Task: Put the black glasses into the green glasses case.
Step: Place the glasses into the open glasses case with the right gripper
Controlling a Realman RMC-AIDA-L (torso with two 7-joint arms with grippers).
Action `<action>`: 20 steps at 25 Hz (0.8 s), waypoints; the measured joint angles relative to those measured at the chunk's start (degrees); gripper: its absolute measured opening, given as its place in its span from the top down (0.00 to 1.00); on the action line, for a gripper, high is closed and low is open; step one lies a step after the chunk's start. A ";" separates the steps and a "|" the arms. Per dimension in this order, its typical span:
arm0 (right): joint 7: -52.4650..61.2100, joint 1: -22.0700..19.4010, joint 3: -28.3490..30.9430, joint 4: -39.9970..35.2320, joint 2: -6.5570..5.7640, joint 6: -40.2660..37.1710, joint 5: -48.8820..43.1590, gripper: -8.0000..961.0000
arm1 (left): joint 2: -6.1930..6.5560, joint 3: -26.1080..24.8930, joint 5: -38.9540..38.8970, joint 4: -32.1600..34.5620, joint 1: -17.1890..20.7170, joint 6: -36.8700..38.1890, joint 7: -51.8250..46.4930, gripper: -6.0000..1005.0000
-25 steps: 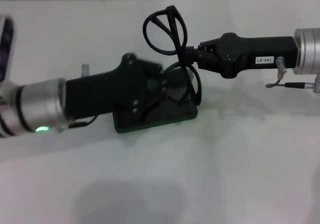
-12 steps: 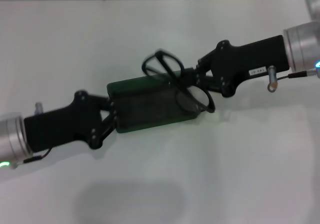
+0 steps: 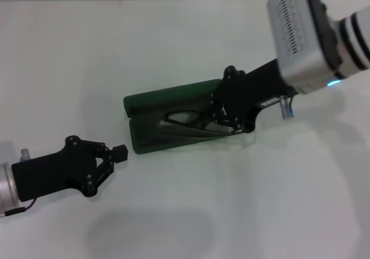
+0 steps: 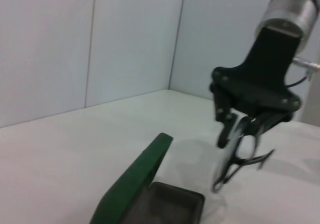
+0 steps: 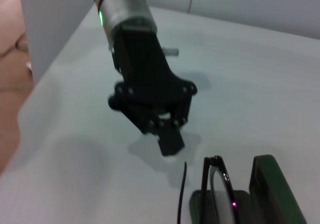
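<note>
Black glasses [image 3: 193, 122] down in the open tray of the green glasses case [image 3: 173, 97], frame running lengthwise along the tray, thin temple arms reaching toward the case's left end; in the left wrist view the glasses [image 4: 235, 156] hang lens-down from the right gripper's tips over the tray's far end, whether they already touch the lining cannot be told from that angle; right gripper [image 3: 222, 117] at the case's right end, fingers pinched onto the frame, black body slanting up and away toward the silver wrist at the upper right; case lid stands raised on the far side of the gripper tips, tray lying on the near side, dark lining visible under the frame; in the right wrist view one lens [image 5: 218, 189] stands edge-on just beside the green lid [image 5: 272, 191], a temple arm stretched out toward the left gripper; left gripper [image 3: 113, 155] just off the case's left end, apart from it, touching nothing, fingers drawn together with nothing between them; its black body leads back to the silver wrist at the lower left; all on a plain white table [image 3: 231, 213], with a pale wall behind in the wrist views.
</note>
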 joint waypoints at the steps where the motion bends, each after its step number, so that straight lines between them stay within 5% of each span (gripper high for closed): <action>1: -0.04 0.12 -1.19 -0.35 0.01 1.15 -0.26 0.90 | 0.04 0.01 0.02 0.16 0.15 0.27 0.09 1.00; 10: 2.65 1.21 -10.75 -2.26 0.20 11.67 -5.82 0.90 | 0.99 0.04 0.08 2.56 2.58 6.67 0.02 1.00; 20: 3.23 2.06 -15.76 -1.79 0.27 18.50 -6.26 0.90 | 0.58 0.25 0.73 2.09 1.95 7.62 -0.20 1.00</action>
